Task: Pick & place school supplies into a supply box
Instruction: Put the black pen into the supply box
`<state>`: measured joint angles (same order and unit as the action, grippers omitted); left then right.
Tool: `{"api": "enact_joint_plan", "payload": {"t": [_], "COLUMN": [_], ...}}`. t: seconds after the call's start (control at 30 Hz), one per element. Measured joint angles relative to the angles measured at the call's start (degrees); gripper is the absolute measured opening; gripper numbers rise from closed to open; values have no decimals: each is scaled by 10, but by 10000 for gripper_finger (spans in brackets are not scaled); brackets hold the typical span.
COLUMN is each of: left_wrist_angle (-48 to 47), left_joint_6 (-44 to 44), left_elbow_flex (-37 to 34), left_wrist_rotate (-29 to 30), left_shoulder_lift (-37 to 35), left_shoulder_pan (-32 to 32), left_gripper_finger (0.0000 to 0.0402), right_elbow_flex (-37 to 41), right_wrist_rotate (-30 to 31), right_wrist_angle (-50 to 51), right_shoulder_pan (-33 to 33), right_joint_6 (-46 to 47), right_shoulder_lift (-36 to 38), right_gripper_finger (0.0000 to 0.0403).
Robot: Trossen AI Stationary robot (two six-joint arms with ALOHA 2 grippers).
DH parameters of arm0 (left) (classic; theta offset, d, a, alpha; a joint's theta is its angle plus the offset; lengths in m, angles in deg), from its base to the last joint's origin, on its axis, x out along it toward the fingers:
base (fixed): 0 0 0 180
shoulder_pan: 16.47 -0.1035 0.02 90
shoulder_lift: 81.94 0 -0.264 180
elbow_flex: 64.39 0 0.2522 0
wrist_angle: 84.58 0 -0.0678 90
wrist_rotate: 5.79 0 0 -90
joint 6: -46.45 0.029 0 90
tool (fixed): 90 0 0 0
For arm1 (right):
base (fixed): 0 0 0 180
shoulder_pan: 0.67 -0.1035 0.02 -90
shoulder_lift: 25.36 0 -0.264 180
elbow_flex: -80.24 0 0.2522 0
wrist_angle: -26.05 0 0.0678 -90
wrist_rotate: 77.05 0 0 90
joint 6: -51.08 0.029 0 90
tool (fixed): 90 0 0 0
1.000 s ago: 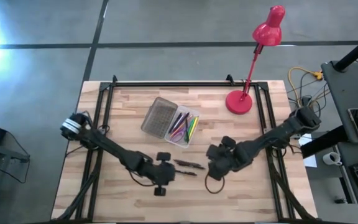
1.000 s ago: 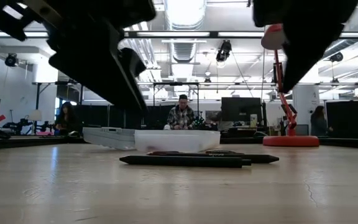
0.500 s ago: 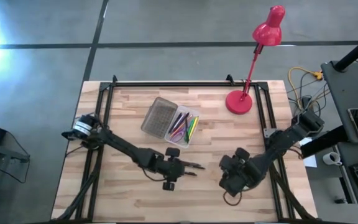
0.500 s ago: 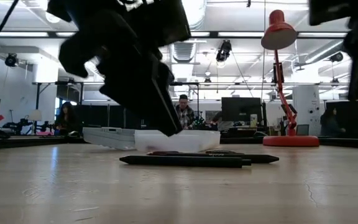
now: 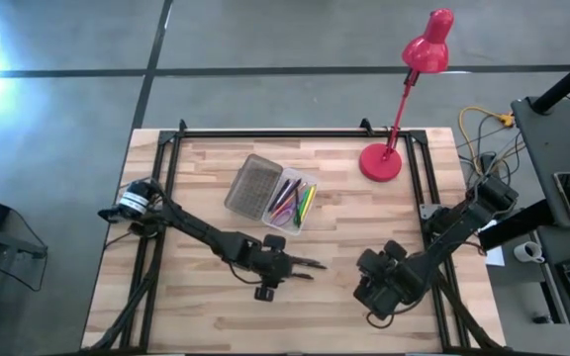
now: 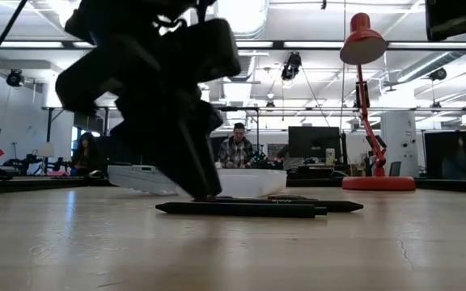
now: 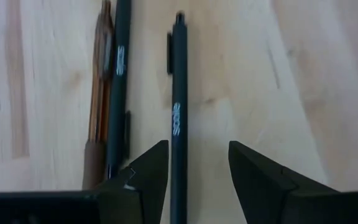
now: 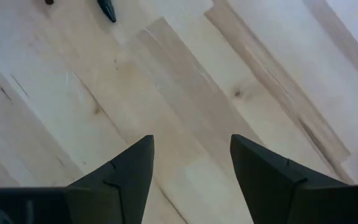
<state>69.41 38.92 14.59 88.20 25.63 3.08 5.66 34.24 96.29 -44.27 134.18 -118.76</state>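
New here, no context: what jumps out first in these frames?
The red desk lamp at the table's far right corner. Next, the left gripper, low at the table's middle, open fingers straddling a dark pen beside two more pens. The supply box lies open behind it, holding colourful supplies; the right gripper hovers open over bare wood near the front.

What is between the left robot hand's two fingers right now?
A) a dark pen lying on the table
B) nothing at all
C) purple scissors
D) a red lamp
A: in the left wrist view the left gripper is open, with its fingers either side of a dark pen lying flat on the wooden table, not yet pinched.
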Motion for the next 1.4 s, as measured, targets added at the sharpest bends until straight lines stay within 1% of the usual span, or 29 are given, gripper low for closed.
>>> {"api": "enact_joint_plan", "payload": {"t": [0.13,0.27,0.4,0.6,0.73,0.87,1.07,1.13,1.2,1.3,1.4], "left_wrist_angle": [9,40,58,45,39,2,-58,-70,-104,-136,-128], "left_joint_6": [0,0,0,0,0,-8,-74,-101,-153,-251,-339], "left_elbow_flex": [-17,-29,-31,-13,-8,10,39,54,67,70,56], "left_wrist_rotate": [1,2,4,5,1,-2,-19,-18,-4,45,105], "left_shoulder_lift": [0,0,21,40,38,38,17,-3,-29,-69,-122], "left_shoulder_pan": [-5,-10,-13,-8,-8,-8,-9,-12,-22,-50,-89], "left_gripper_finger": [152,152,146,101,59,16,14,13,12,12,12], "right_elbow_flex": [0,0,1,4,5,6,2,2,2,2,3], "right_wrist_rotate": [12,13,14,8,2,-2,-3,3,23,53,82], "right_wrist_angle": [1,1,2,3,3,4,3,8,31,87,137], "right_shoulder_pan": [0,0,1,1,1,1,1,1,0,-2,-3], "right_joint_6": [-1,-1,-1,1,4,5,14,41,98,213,317], "right_shoulder_lift": [0,0,0,0,0,0,2,6,12,23,31], "right_gripper_finger": [206,206,206,206,206,206,206,206,206,206,206]}}
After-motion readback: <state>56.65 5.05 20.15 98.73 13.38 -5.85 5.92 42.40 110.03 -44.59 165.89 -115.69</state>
